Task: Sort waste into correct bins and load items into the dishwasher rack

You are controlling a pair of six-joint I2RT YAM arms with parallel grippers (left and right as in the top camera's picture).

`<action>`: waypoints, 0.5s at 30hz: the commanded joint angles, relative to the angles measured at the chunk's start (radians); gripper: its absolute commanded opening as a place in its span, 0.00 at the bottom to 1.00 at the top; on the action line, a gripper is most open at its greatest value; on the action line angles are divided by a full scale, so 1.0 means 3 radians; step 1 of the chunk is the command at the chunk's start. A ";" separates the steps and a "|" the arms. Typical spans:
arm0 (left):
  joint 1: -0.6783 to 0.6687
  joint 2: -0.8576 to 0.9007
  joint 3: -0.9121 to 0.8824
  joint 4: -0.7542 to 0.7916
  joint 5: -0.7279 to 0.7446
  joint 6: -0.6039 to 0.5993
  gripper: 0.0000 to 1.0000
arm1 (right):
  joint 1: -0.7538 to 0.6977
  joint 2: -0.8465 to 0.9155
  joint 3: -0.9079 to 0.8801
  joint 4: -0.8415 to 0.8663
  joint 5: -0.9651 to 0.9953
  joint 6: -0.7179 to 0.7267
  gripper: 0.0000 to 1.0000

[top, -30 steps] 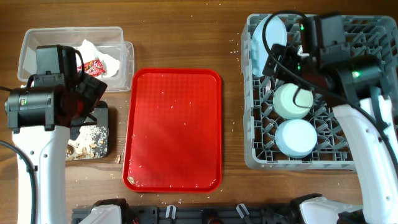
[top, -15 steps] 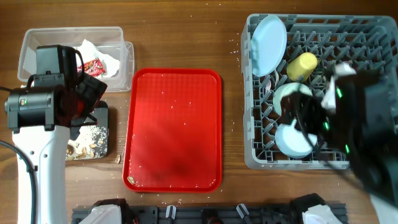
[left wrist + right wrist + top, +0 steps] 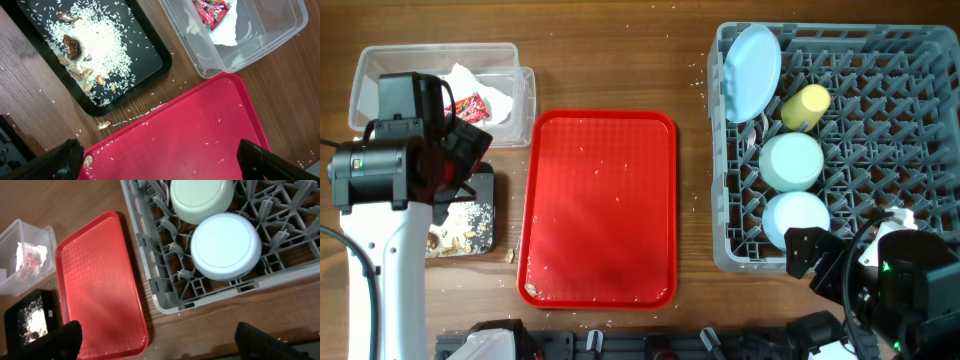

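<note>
**Grey rack mostly uncovered, right arm back over its near side**

Changed since a second ago: right arm drawn back nearer, now high over the rack's near side. Uncovered by that move: the cup (image 3: 805, 106), tilted among the pegs toward the rack's far left, just right of the plate (image 3: 752, 58), which stands on edge in the far left corner. Nearer, down the same side: green bowl (image 3: 791, 161), then blue bowl (image 3: 797, 220), both bottom up and just beside each other. Nothing changed on the left: left arm in the same place over the near edge of the tub (image 3: 380, 70) and the black tray (image 3: 147, 52).

Right gripper (image 3: 164, 341): fingers spread wide, nothing between them. Blue bowl the nearest dish to it, just beyond, inside the rack's near left corner.

Left gripper (image 3: 165, 159): also spread wide, empty, above the left part of the red tray (image 3: 600, 200). Just past its fingers: black tray and tub, side by side.

Napkin (image 3: 480, 85) in the tub, wrapper (image 3: 470, 106) on top of it. Scraps (image 3: 90, 45) in the black tray, with loose grains on the table beside it and across the red tray.
</note>
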 commanded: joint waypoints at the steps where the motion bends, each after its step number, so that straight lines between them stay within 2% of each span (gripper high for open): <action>1: 0.0022 -0.0005 0.0042 0.0006 -0.0032 -0.0041 1.00 | 0.0013 -0.0013 -0.0008 -0.0001 0.0248 0.0057 1.00; 4: 0.0022 -0.0005 0.0042 0.0008 -0.0032 -0.0041 1.00 | 0.0013 -0.0025 -0.0023 0.0052 0.0270 -0.0141 1.00; 8: 0.0022 -0.0005 0.0042 0.0008 -0.0032 -0.0041 1.00 | 0.0004 -0.0257 -0.0352 0.0621 0.0247 -0.0558 1.00; 12: 0.0022 -0.0005 0.0042 0.0008 -0.0032 -0.0041 1.00 | -0.0142 -0.0843 -0.1143 0.1858 -0.0025 -0.1139 1.00; 15: 0.0022 -0.0005 0.0042 0.0008 -0.0032 -0.0041 1.00 | -0.0282 -0.1307 -0.1935 0.2729 -0.0043 -0.1162 1.00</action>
